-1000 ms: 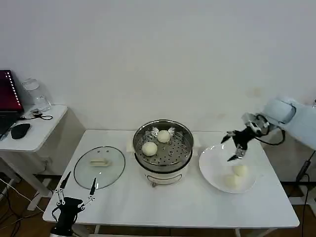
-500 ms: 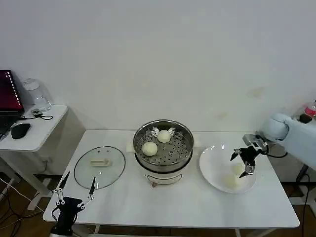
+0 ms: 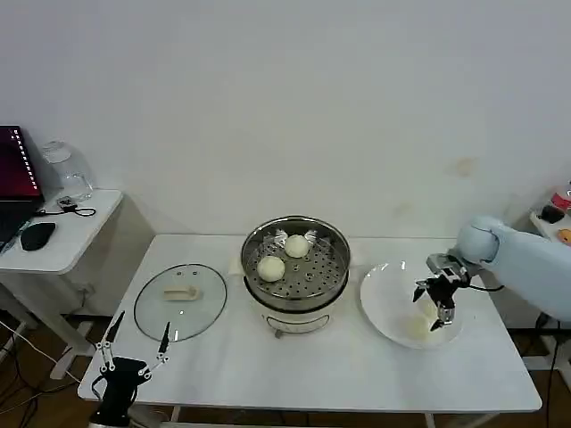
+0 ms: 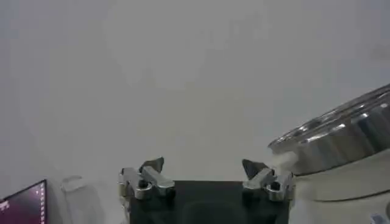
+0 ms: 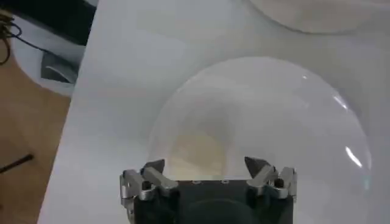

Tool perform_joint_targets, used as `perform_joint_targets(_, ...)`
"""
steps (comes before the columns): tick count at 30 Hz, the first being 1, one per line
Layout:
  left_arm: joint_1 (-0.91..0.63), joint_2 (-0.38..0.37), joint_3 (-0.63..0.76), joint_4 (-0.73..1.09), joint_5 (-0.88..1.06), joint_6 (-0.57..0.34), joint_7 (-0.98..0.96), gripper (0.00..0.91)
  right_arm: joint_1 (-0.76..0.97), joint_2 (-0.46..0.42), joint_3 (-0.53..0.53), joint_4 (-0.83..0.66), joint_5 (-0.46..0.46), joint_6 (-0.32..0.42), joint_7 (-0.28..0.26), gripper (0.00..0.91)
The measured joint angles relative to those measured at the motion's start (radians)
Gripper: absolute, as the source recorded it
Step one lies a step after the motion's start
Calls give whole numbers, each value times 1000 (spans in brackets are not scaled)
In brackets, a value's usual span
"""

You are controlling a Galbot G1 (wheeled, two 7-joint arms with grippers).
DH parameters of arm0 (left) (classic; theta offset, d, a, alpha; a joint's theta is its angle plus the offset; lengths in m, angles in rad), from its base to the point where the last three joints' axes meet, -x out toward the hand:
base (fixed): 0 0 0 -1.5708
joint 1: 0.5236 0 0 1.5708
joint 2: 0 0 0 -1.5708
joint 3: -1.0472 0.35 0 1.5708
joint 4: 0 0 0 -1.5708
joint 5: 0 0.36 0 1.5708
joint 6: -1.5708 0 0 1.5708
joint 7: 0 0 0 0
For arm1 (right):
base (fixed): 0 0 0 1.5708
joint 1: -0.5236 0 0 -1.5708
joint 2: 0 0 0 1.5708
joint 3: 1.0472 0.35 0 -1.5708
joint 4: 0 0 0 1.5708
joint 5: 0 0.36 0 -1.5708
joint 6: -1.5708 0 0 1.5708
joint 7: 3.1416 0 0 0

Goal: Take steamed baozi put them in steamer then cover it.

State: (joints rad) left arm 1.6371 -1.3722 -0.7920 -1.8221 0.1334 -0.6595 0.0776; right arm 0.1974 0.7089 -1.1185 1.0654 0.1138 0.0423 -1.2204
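Right hand point(image 3: 433, 305) spread over plate point(image 3: 382, 308) baozi point(image 3: 416, 327); left hand point(image 3: 134, 351) spread, parked; no writing legible

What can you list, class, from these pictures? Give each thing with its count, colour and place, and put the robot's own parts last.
baozi in steamer: two, cream-white, on the perforated tray.
baozi on plate: at least one, cream-white, beneath the right gripper.
steamer: one, shiny steel on a white base, table centre.
cover: one, clear glass with cream handle, flat on the table left of the steamer.
plate: one, white, right of the steamer.
table: one, white.
side table: one, white, far left, holding a laptop, mouse and jar.
left gripper: open, parked at the table's front left corner.
right gripper: open, over the plate.
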Motion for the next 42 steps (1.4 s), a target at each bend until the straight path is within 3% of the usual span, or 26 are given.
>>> perform_joint_targets(20,-4,10,-4,9,-7,-1,-1,907,-93,51,70,-88,-59,23,0,907)
perform_joint_targets(24,-3,10,-7,9,-9,-2,-1,907,-103,57,77,-101,-66,26,1,846)
perform_joint_targets(27,-1,10,-9,9,-9,-4,-1,907,-107,60,83,-105,-69,29,1,655)
perform_joint_targets(42,1,5,-6,6,-9,-5,-1,907,-93,46,89,-101,-66,36,8,645)
